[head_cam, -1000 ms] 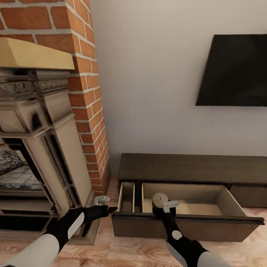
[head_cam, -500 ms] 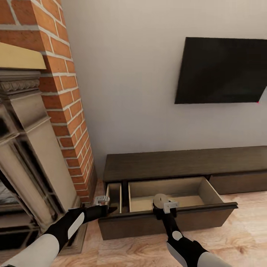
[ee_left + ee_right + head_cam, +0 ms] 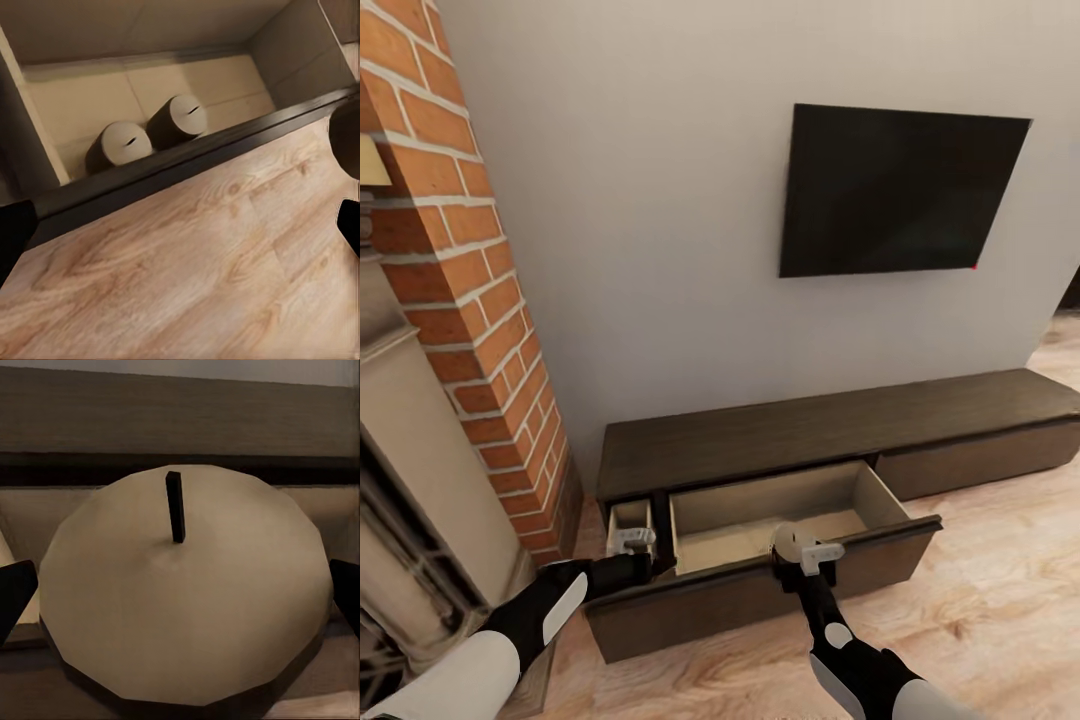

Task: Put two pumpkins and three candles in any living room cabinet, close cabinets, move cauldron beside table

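The right gripper (image 3: 797, 552) gripped a candle (image 3: 184, 592) just over the open drawer's front (image 3: 760, 590). The left gripper (image 3: 632, 560), fingers spread and empty, hung near the drawer's left end. Two candles (image 3: 146, 133) already lay inside the cabinet (image 3: 830, 425). Judged left: this candle, both pumpkins, closing, the cauldron.

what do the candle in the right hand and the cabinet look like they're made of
Candle: probably wax, a matte tan-beige faceted cylinder with a thin dark wick. Cabinet: looks like dark-brown wood or veneer, faint grain streaks along its flat top, low sheen; the open drawer is lined with paler, plain boards.
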Controlling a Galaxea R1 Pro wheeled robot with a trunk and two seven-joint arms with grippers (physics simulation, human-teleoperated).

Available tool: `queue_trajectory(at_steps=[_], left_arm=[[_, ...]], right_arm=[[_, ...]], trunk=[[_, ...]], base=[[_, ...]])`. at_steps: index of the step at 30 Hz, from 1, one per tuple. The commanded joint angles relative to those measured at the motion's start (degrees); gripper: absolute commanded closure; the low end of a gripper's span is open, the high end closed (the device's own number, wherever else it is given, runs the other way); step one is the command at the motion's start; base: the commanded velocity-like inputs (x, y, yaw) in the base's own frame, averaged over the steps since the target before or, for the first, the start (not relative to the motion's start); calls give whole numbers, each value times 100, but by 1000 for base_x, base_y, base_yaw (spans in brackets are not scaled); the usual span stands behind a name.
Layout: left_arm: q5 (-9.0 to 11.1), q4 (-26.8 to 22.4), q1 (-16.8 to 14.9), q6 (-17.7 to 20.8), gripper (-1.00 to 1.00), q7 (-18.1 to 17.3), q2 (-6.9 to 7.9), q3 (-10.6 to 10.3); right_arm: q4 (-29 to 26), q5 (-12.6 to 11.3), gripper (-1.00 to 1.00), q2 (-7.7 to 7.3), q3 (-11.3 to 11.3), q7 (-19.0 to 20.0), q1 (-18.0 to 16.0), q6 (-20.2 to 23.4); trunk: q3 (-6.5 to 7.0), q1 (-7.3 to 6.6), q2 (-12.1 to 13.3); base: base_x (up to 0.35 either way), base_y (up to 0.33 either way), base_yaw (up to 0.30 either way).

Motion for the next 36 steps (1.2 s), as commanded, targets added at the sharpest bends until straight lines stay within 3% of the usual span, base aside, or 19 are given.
queue_trajectory(at_steps=[1, 23, 36], left_arm=[[0, 0, 0, 0, -100, 0, 0, 0], [-10, 0, 0, -8, -100, -2, 0, 0], [-10, 0, 0, -192, -100, -18, -1, -9]], right_arm=[[-2, 12, 100, 0, 0, -3, -1, 0], [-3, 12, 100, -2, 0, -3, -1, -1], [-2, 12, 100, -2, 0, -3, -1, -3]], trunk=[[0, 0, 0], [7, 0, 0], [35, 0, 0]], base=[[0, -6, -283], [69, -101, -283], [300, -106, -283]])
